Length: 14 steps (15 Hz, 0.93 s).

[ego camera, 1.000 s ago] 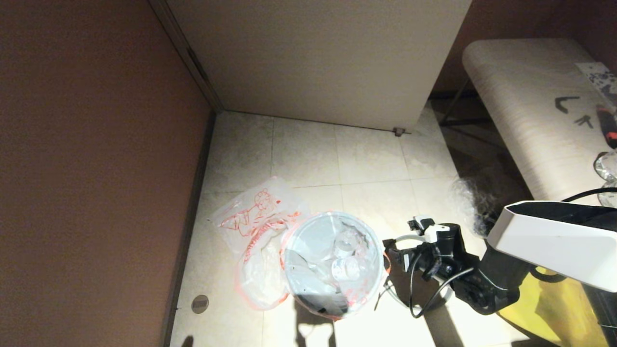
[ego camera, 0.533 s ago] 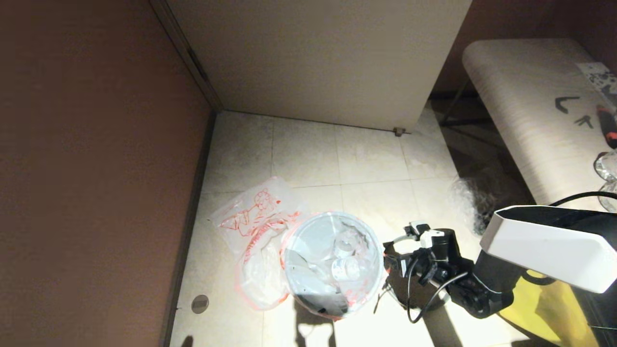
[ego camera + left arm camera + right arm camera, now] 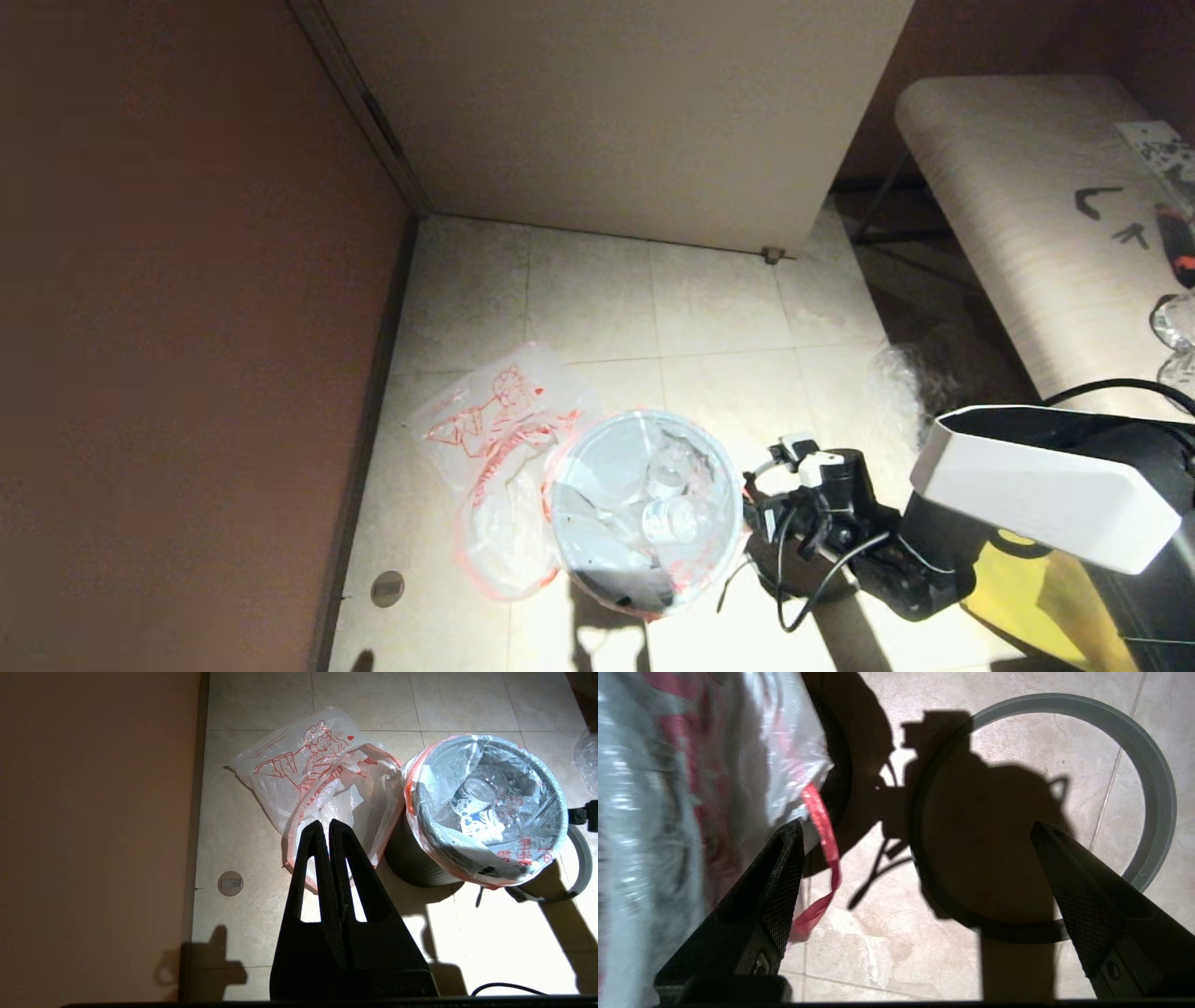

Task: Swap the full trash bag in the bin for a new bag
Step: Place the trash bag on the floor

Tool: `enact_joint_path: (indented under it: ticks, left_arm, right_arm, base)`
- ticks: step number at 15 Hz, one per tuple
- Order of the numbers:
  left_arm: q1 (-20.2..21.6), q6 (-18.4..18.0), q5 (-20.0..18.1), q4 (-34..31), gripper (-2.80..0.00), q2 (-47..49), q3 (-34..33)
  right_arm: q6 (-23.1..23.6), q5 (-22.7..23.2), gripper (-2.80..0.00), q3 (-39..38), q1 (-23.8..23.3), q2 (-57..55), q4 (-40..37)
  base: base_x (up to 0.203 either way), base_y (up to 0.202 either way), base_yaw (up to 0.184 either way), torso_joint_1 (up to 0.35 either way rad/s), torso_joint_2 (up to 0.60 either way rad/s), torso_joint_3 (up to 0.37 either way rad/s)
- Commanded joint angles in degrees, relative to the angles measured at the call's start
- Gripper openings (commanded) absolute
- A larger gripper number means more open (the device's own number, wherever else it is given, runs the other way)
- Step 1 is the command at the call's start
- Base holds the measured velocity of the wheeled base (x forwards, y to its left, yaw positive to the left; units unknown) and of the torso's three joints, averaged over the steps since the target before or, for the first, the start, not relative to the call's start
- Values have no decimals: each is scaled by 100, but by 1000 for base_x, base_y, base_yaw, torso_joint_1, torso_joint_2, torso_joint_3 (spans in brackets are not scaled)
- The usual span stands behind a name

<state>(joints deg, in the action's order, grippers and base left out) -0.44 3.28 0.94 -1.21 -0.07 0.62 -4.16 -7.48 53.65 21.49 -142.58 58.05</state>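
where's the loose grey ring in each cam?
Head: grey ring on the floor right of the bin, mostly hidden under the right hand.
Left wrist: an arc at the right edge, beside the bin.
Right wrist: across the middle and right, partly shadowed.
Shared landmark: the bin's bag, red-trimmed.

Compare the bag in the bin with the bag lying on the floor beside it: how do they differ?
The full trash bag lines the bin, mouth folded over the rim; the new bag lies on the floor tiles against the bin's side. The full trash bag holds clear cups; the new bag lies limp and crumpled. The new bag shows a red cartoon figure, the full trash bag only red text. Both are translucent white with red print.
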Motion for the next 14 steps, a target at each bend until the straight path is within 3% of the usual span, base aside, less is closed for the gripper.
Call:
enact_joint_path:
  ticks: [1,8,9,14]
  left_arm:
    - [0,6,3,-2,-280,7,-1]
    - [0,6,3,-2,-280,0,-1]
    - [0,6,3,-2,-280,5,-1]
    - [0,6,3,-2,-280,3,-1]
  right_arm:
    - [81,-90,0,133,-37,-203,38]
    - [592,-736,0,836,-47,-700,38]
    - [681,-788,-280,857,-40,-733,56]
    - [629,-795,-280,562,-33,-359,73]
  base:
    - [0,0,0,0,0,0]
    - [0,0,0,0,0,0]
    - [0,0,0,0,0,0]
    - [0,0,0,0,0,0]
